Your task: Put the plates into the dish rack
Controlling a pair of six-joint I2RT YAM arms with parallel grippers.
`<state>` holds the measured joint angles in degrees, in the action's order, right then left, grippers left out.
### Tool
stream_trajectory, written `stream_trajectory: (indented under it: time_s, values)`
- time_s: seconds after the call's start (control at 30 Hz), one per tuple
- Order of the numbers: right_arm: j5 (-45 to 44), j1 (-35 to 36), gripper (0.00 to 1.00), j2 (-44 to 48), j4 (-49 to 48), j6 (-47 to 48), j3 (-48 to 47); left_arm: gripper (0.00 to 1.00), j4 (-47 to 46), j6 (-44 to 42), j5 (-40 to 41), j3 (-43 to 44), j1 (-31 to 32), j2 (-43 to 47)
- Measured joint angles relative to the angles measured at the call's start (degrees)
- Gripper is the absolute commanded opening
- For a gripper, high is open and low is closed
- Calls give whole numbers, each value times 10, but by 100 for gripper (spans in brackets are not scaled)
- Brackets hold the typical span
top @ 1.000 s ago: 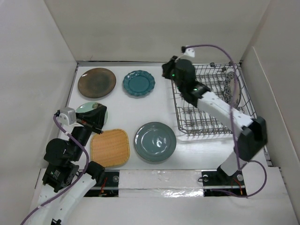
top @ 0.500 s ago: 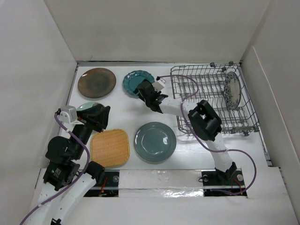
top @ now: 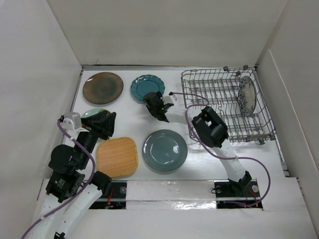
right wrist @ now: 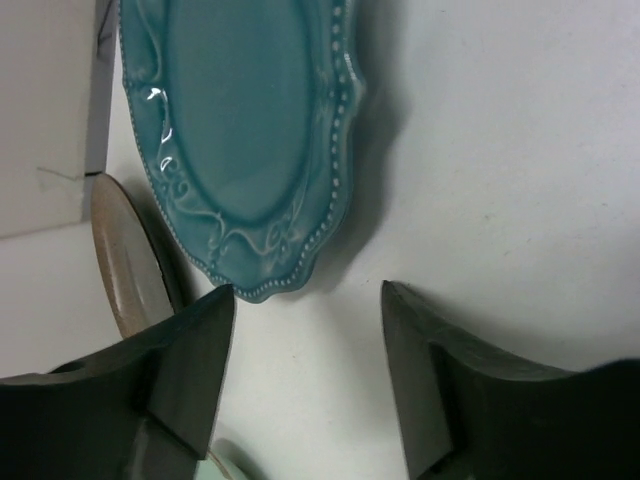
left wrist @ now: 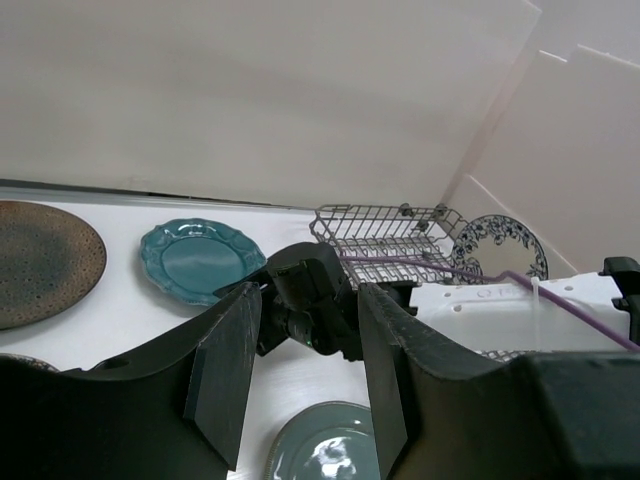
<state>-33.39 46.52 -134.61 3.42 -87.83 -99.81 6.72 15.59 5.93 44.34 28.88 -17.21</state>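
Note:
The teal scalloped plate [top: 144,87] lies flat at the back, with my right gripper [top: 153,105] low on the table just in front of its near rim. In the right wrist view that gripper [right wrist: 308,300] is open and empty, the teal plate [right wrist: 240,130] just beyond its fingertips. My left gripper [top: 106,123] hangs open over a pale green plate [top: 89,114] at the left and holds nothing [left wrist: 308,320]. Also flat on the table are a dark brown plate [top: 103,87], a grey-blue plate [top: 165,150] and a tan woven plate [top: 117,157]. A white blue-floral plate [top: 246,95] stands upright in the dish rack [top: 219,130].
The right arm [top: 209,127] stretches from its base across the rack's left front corner, trailing a purple cable [top: 197,99]. White walls enclose the table on the left, back and right. In the left wrist view the right arm's wrist [left wrist: 305,305] sits between the teal plate [left wrist: 195,258] and the rack [left wrist: 385,235].
The right arm swung from over the rack's back left corner down to the table beside the teal plate. Both grippers went from shut to open. The left arm hardly moved.

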Motion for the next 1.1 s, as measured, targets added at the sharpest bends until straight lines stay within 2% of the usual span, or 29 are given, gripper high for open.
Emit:
stream_trajectory:
  time_s: [0.47, 0.6, 0.73, 1.1]
  values:
    - [-4, -2, 54, -34, -15, -140, -23, 38, 3, 2, 11, 0, 4, 0]
    - [-14, -3, 43, -41, -23, -162, -23, 37, 4, 2, 11, 0, 4, 0]
    - [-22, -3, 42, -47, -31, -179, -23, 37, 4, 2, 11, 0, 4, -1]
    - [-46, -3, 22, -54, -41, -190, -21, 35, 5, 1, 13, 0, 4, -3]
